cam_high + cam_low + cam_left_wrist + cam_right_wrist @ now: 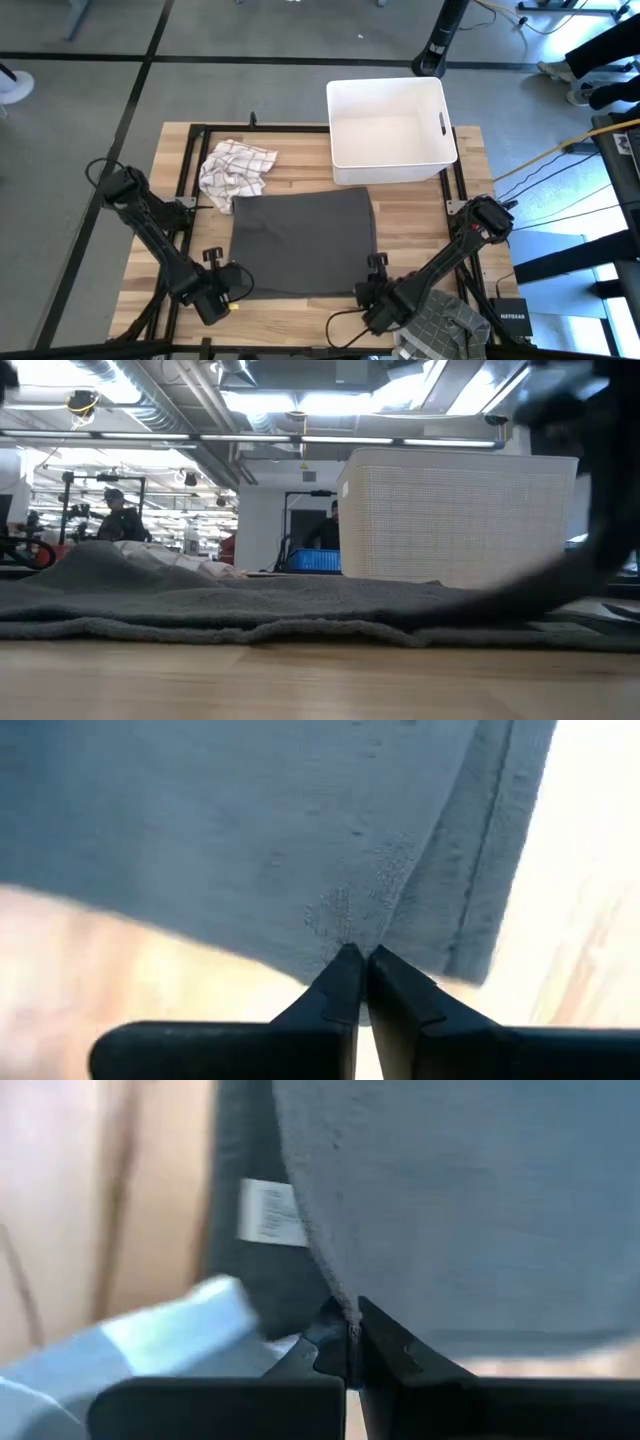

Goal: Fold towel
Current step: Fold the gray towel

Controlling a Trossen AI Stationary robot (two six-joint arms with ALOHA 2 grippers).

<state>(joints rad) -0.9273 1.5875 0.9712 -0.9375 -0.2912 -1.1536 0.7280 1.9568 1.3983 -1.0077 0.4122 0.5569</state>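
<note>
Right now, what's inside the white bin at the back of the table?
From the high view the white bin looks empty: only its bare white floor and walls show. In the low view its side wall blocks the inside, so nothing more can be checked there.

Little can be read here. A small black box (511,316) on the floor beside the tabletop's near right corner carries a short line of pale lettering in the high view, which reads "NETGEAR". In the right wrist view, a white care label (270,1213) sewn to the underside of the dark grey towel (450,1200) shows faint lines of print, but these are blurred and no word or number can be told. Nothing else bears legible text, brand or sign.
</note>
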